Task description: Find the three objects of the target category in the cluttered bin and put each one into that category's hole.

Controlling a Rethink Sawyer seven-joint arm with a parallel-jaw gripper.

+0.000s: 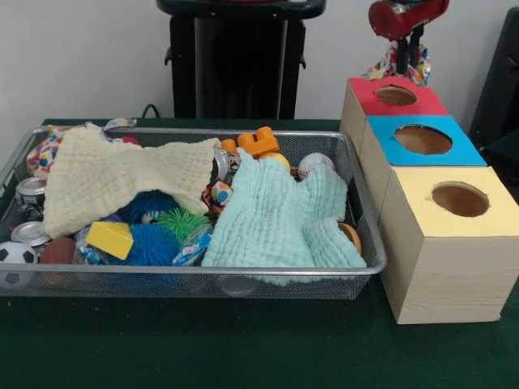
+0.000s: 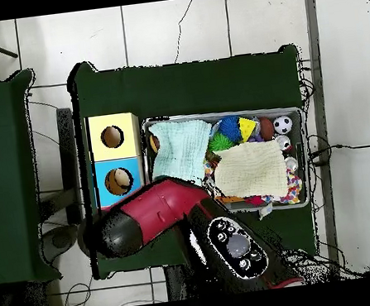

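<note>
The gripper hangs above the far edge of the red-topped box and holds a spotted cloth pinched between its fingers; the soft white fabric with coloured dots droops on both sides of them. The hole that the task wants is in the red top of the pale wooden box, just below the gripper. So I judge that the coming move runs down toward that hole. Beside the gripper's row lies the wire mesh bin, where a plain cream cloth, a mint-green cloth and another spotted cloth lie over rubbery spiky balls.
</note>
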